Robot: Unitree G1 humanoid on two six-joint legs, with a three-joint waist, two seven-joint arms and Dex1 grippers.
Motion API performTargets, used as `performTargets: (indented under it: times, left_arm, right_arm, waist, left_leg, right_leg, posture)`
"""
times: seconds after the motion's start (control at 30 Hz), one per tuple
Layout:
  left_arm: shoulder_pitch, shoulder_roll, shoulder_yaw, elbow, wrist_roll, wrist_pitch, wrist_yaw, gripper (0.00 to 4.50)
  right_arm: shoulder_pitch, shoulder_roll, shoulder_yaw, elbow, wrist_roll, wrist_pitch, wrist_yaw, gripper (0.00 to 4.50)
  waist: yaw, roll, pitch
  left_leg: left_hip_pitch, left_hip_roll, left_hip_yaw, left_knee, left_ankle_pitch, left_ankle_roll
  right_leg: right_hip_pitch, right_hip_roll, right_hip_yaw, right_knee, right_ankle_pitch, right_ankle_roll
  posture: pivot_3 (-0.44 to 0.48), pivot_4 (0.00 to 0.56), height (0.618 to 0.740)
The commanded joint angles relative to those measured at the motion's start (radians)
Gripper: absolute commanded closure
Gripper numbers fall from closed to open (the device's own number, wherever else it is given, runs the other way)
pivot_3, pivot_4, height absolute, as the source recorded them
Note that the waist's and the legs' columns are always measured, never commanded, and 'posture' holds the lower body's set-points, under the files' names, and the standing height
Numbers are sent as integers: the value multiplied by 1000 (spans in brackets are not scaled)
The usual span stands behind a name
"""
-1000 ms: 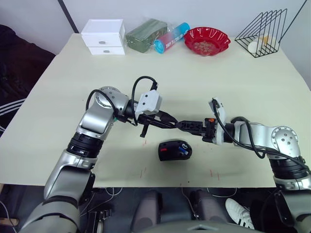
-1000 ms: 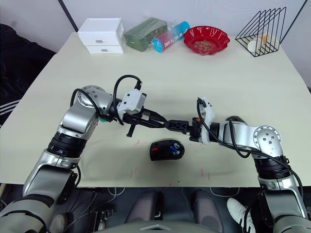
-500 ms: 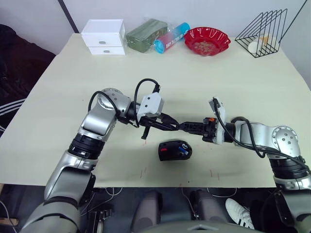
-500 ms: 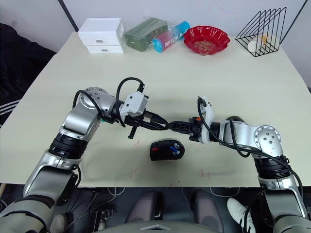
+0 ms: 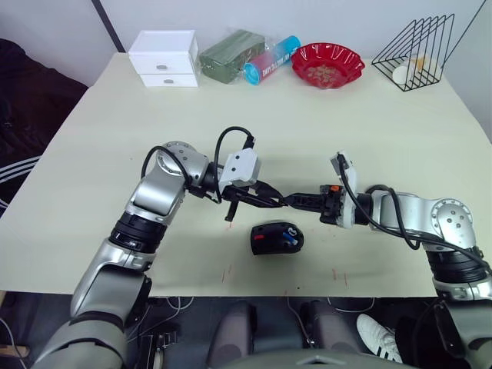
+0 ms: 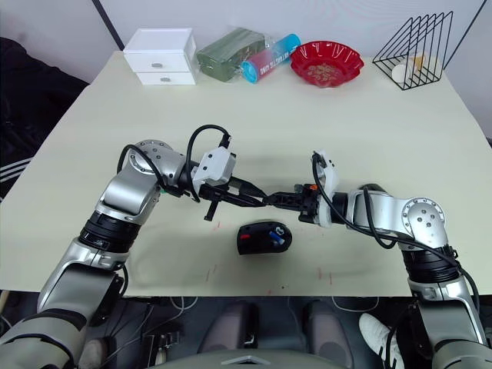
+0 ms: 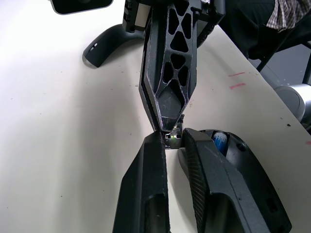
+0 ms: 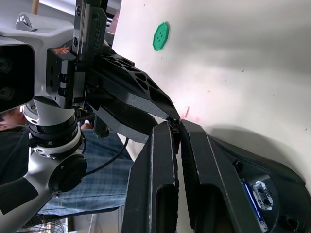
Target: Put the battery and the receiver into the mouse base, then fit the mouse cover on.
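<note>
table (image 5: 400, 146) is under both my arms, cream top, a few red marks on it near the front edge.

mouse base (image 5: 277, 237) sits on the table just below and toward me from where my fingertips meet, open side up, red spot at the end nearer my left arm. not touching either of my grippers.

battery (image 5: 290, 234) is already lying in the base, blue body with white end, in the compartment on the side nearer my right arm. in the left wrist view it shows just past my left fingers (image 7: 146, 194), inside the shell.

my left gripper (image 5: 278, 203) and right gripper (image 5: 293, 203) are tip to tip above the table, pointing at each other. left fingers are nearly together, pinching a tiny metal-and-black piece, the receiver (image 7: 173, 139), right at the tips. right fingers (image 8: 160, 184) are pressed close together too, their tips meeting the same small piece from the other side. can't tell which gripper actually carries its weight.

clutter along the far edge, well apart from my fingers: white drawer box (image 5: 164, 58), red bowl (image 5: 327, 64), wire rack (image 5: 415, 50).
</note>
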Motion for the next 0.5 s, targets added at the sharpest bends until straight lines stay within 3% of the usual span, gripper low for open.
performTargets:
  times: [0.03, 0.5]
  left_arm:
    - [-18, 2, 34, -11, -23, -23, 3, 4437]
    - [-18, -2, 32, -5, -22, -32, 0, 4437]
  right_arm:
    - [8, -25, -18, -9, -4, 7, -3, 4435]
    - [13, -40, -11, -23, -4, 9, 18, 4435]
  waist:
    - [0, 0, 0]
    - [0, 0, 0]
  left_leg:
    - [0, 0, 0, 0, 0, 0]
    - [0, 0, 0, 0, 0, 0]
  right_leg:
    - [0, 0, 0, 0, 0, 0]
    - [0, 0, 0, 0, 0, 0]
  posture:
    - [0, 150, 740]
    - [0, 150, 740]
